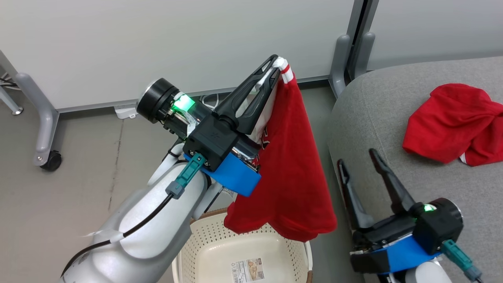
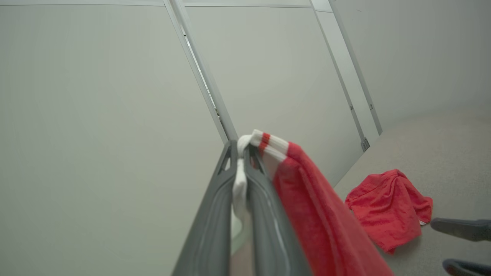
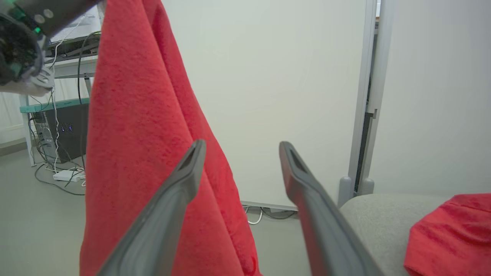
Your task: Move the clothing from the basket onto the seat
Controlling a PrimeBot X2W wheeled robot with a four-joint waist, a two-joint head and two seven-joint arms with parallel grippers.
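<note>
My left gripper (image 1: 277,65) is shut on the white red-striped trim of a red garment (image 1: 292,169), which hangs from the fingertips above the cream basket (image 1: 204,236). The left wrist view shows the trim pinched at my left gripper (image 2: 241,147), with the red cloth (image 2: 326,222) draping to the right. A second red garment (image 1: 456,124) lies crumpled on the grey seat (image 1: 373,114). My right gripper (image 1: 358,155) stands open beside the seat's left edge, to the right of the hanging cloth; its fingers (image 3: 180,184) are spread with nothing between them. The basket's bottom is bare apart from a label (image 1: 247,270).
White partition panels on wheeled grey feet (image 1: 43,129) stand behind, with a post (image 1: 340,63) close to the seat's corner. Grey floor lies left of the basket. The right wrist view shows cables and a desk (image 3: 57,103) at the far left.
</note>
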